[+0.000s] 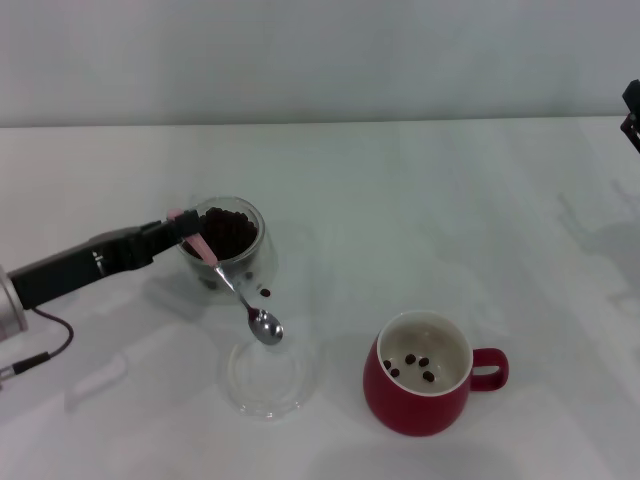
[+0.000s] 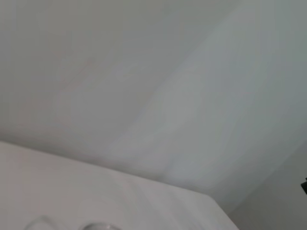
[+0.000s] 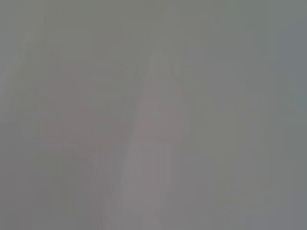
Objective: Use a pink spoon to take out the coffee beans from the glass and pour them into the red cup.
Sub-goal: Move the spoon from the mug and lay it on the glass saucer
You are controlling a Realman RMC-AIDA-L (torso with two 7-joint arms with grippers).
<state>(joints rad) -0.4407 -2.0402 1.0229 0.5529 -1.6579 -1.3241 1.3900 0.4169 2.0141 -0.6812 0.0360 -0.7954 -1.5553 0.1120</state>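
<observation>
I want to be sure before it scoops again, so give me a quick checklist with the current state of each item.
1. Left gripper holds the spoon by its handle: ok.
2. Spoon bowl empty for the next scoop: ok.
3. Glass upright, with beans left inside: ok.
4. Red cup upright, beans already in it: ok.
5. No spilled beans: not ok, one bean lies beside the glass.
6. Right gripper out of the way at the far right edge: ok.

pink spoon [image 1: 235,285], dark coffee beans [image 1: 228,231], red cup [image 1: 420,385].
</observation>
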